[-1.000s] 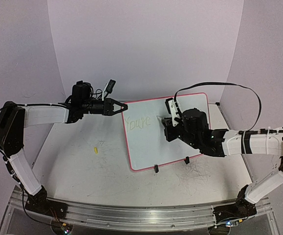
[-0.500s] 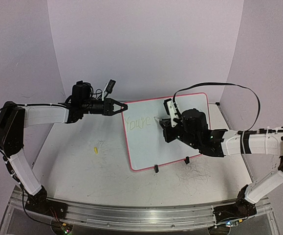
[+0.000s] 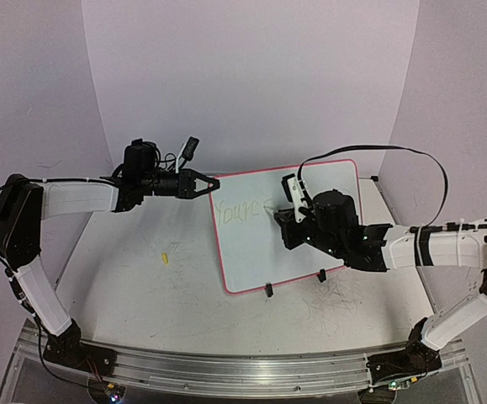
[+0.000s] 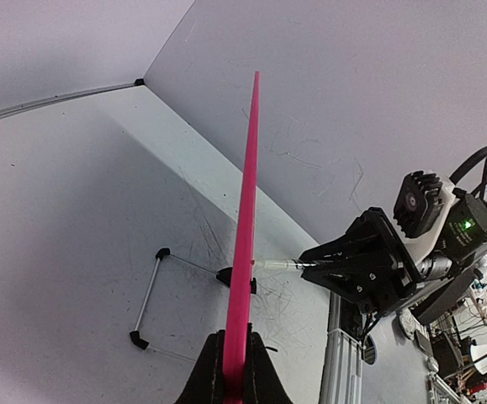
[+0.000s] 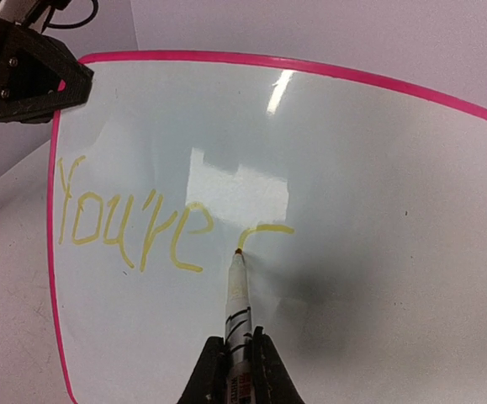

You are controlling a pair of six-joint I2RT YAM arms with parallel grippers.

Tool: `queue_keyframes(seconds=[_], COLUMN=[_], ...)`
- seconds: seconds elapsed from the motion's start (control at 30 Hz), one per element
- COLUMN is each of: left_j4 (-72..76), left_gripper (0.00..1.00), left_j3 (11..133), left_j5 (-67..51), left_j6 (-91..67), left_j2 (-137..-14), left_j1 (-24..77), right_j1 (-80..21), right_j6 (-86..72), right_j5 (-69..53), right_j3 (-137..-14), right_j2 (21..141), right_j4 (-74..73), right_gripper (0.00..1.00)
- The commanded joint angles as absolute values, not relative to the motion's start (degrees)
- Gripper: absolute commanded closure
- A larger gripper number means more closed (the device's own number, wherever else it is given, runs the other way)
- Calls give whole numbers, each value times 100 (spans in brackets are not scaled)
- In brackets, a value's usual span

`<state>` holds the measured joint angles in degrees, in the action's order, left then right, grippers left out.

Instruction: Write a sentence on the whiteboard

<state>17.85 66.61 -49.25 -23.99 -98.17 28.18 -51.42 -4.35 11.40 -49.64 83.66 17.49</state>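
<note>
The whiteboard (image 3: pixel 256 252) sits at the centre of the top view on the scuffed counter (image 3: pixel 134 278), its upper-left corner clamped in the left pincer (image 3: pixel 210 183). The sentence (image 5: pixel 129 223) reads "You're" in yellow at the board's left, followed by one curved stroke. The right pincer (image 5: pixel 237 343) is closed tight on a marker (image 5: pixel 236 290), whose tip touches the board at that stroke's lower end.

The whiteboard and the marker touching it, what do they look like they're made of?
Whiteboard: a thin, stiff sheet with a smooth, glossy white coating; it mirrors a light as bright patches. Its pink rim: probably plastic trim, with an even, duller colour. Marker: a slim pale barrel with dark bands, likely plastic.
</note>
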Motion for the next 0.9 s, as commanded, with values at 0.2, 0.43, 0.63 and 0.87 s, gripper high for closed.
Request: queue_keyframes(seconds=[0.2,0.43,0.63,0.87], left_j4=[1529,1529,1529,1529], left_gripper=[100,100,100,100], left_j3=[6610,6607,6601,6601], left_j5=[-4694,-4702,-4705,-4715], left_j6=[-2303,-2303,-2303,-2295], left_j2=[-9654,-9649,-9641,-9627], left_j1=[2812,2811,2808,2808], right_j1=[-5115,-5113,-5115,-5114], right_j6=[-581,-638,-642,-622], right_j5=[1323,1597,1751,1874], right_j3=[-4746,-4801,-4948,-5025], right_j2=[8087,8118,8304,8372], right_j4=[1363,1552,1799,1894], right_gripper=[100,100,100,100])
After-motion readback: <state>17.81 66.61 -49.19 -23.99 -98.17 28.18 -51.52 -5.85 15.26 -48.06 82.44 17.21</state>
